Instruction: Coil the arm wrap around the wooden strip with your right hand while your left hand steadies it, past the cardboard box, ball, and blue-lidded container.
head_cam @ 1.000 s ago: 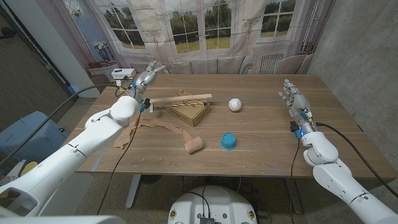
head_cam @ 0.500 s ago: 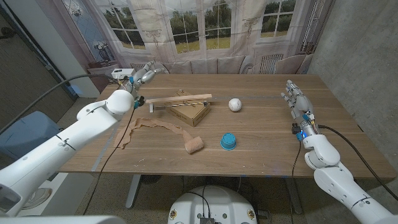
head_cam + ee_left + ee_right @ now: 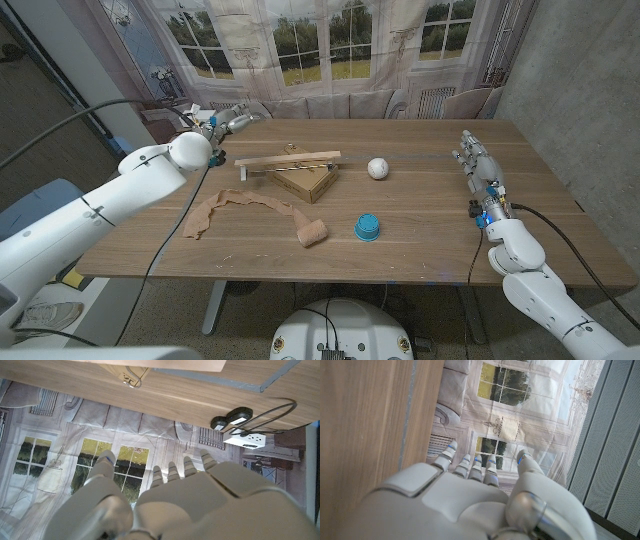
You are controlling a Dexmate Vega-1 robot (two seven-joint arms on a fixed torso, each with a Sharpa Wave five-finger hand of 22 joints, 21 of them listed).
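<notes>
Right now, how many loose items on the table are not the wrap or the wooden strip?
3: the cardboard box under the strip, the ball to its right, the blue-lidded container nearer the front edge.

The table (image 3: 420,215) is made of brown wood with a smooth, matt top, and grain lines can be seen in it. The strip (image 3: 288,160) is pale bare wood. The box (image 3: 308,181) is brown cardboard, dull and flat. The wrap (image 3: 250,204) is soft tan cloth, wrinkled, with one end rolled up. The ball (image 3: 377,168) is white and matt. The lid (image 3: 368,226) is blue plastic with ridges. The left hand (image 3: 227,123) and the right hand (image 3: 474,156) are covered in smooth, light grey plastic with a slight shine. A printed cloth with folds is hung behind the table's far edge.
</notes>
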